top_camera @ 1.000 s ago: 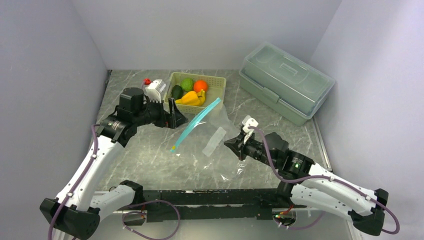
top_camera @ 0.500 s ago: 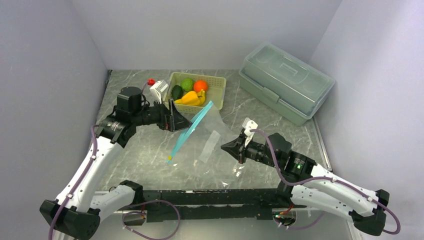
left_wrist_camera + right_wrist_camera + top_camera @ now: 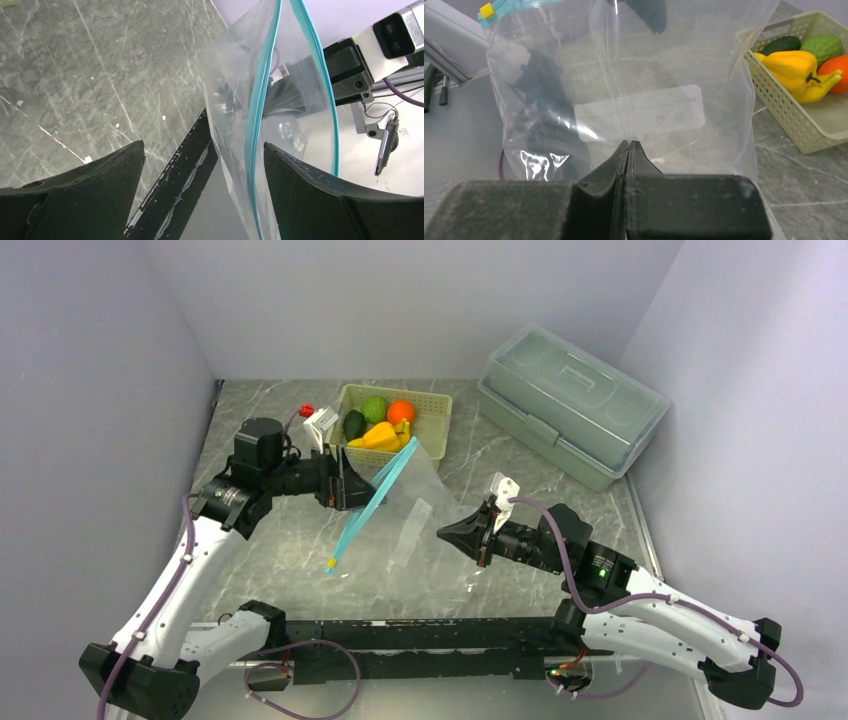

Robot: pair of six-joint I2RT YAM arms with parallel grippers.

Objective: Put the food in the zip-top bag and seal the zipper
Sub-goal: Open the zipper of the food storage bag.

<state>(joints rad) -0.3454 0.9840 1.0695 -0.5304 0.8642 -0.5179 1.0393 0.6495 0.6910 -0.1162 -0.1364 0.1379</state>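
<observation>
The clear zip-top bag [image 3: 420,490] hangs in the air over the middle of the table. My right gripper [image 3: 445,533] is shut on its upper wall, beside the label; the pinch shows in the right wrist view [image 3: 629,144]. The light blue zipper [image 3: 365,510] slants down to the left, and the mouth gapes open. My left gripper [image 3: 345,478] is wide open at the mouth. One zipper lip [image 3: 257,115] runs between its jaws, close to the right finger [image 3: 310,195]. The orange ball [image 3: 401,411], bumpy green fruit [image 3: 374,407], avocado [image 3: 354,424], pepper [image 3: 380,435] and bananas [image 3: 404,429] lie in the basket [image 3: 435,427].
A large translucent lidded box [image 3: 570,405] stands at the back right. The basket sits just behind the bag's upper end and shows at the right of the right wrist view [image 3: 784,120]. A black rail [image 3: 420,635] runs along the near edge. Walls close in on three sides.
My right gripper has moved left and up with the bag, so the bag stands steeper. My left gripper has shifted slightly right, and the zipper now passes between its jaws.
</observation>
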